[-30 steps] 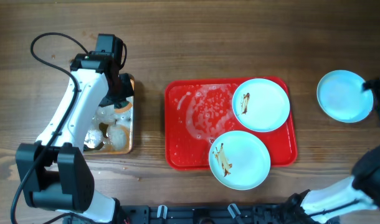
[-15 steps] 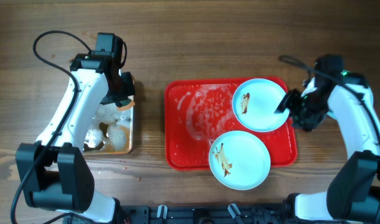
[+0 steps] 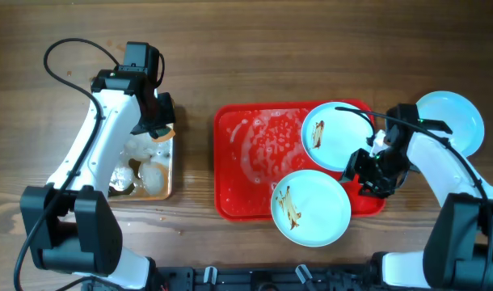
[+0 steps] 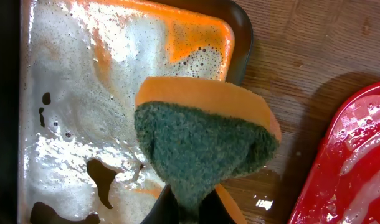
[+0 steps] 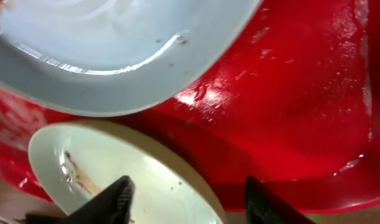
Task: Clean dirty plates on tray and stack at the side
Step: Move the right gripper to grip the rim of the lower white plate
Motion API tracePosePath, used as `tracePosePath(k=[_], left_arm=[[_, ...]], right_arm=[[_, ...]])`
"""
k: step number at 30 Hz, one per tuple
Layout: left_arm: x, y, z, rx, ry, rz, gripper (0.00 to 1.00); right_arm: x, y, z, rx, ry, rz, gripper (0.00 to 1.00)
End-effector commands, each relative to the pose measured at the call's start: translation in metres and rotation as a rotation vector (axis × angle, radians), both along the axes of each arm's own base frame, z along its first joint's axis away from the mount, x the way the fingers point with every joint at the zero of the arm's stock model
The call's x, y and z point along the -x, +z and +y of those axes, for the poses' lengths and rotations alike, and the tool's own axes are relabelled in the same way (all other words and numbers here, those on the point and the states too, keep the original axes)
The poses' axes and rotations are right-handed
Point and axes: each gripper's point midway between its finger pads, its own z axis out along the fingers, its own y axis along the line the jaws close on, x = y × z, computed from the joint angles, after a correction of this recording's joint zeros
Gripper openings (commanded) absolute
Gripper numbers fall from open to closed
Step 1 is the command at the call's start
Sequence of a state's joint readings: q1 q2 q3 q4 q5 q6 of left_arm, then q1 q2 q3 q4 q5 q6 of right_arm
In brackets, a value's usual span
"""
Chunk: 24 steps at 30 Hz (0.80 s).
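The red tray [image 3: 246, 182] holds two plates streaked with brown sauce: one at its back right [image 3: 339, 136], one at its front [image 3: 311, 208]. A third, clean-looking plate [image 3: 461, 117] lies on the table to the right, partly hidden by my right arm. My right gripper [image 3: 358, 174] is open and empty, low over the tray between the two plates; in the right wrist view it [image 5: 187, 199] straddles the front plate's rim [image 5: 128, 165], under the back plate [image 5: 115, 56]. My left gripper [image 4: 189, 208] is shut on a green-and-orange sponge [image 4: 202, 140].
A dark metal tray [image 3: 149, 174] with soapy water and foam stands at the left; the sponge [image 3: 162, 129] hangs over its back right corner. In the left wrist view the red tray's edge [image 4: 352, 168] is to the right of the metal tray [image 4: 84, 112].
My right arm has swung from the far right, by the side plate, in over the red tray and come down between the two dirty plates. My left arm has stayed still.
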<state>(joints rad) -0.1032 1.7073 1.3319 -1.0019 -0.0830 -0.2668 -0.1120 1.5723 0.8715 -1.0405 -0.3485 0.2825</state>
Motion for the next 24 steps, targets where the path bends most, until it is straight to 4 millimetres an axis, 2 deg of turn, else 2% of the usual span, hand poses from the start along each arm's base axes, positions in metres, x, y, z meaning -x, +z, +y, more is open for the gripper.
tracePosePath(k=[1, 4, 10, 15, 17, 24], left_arm=[[-0.002, 0.007, 0.000, 0.005, -0.020, -0.020, 0.04], [-0.001, 0.007, 0.000, 0.005, -0.021, -0.018, 0.04], [-0.003, 0.007, 0.000, 0.007, -0.021, -0.025, 0.04], [-0.003, 0.007, -0.003, 0.021, -0.028, -0.024, 0.04], [-0.003, 0.007, -0.003, 0.023, -0.029, -0.024, 0.04], [-0.003, 0.007, -0.004, 0.024, -0.029, -0.024, 0.04]], right_arm=[[0.003, 0.027, 0.006, -0.031, 0.079, -0.114, 0.65], [0.014, 0.043, 0.016, -0.070, 0.032, -0.183, 0.64], [0.038, 0.029, 0.032, -0.146, -0.065, -0.171, 0.66], [0.048, 0.011, 0.028, -0.114, -0.121, -0.117, 0.66], [0.051, 0.002, 0.019, -0.049, -0.177, -0.087, 0.67], [0.045, 0.000, 0.013, -0.016, -0.200, -0.102, 0.68]])
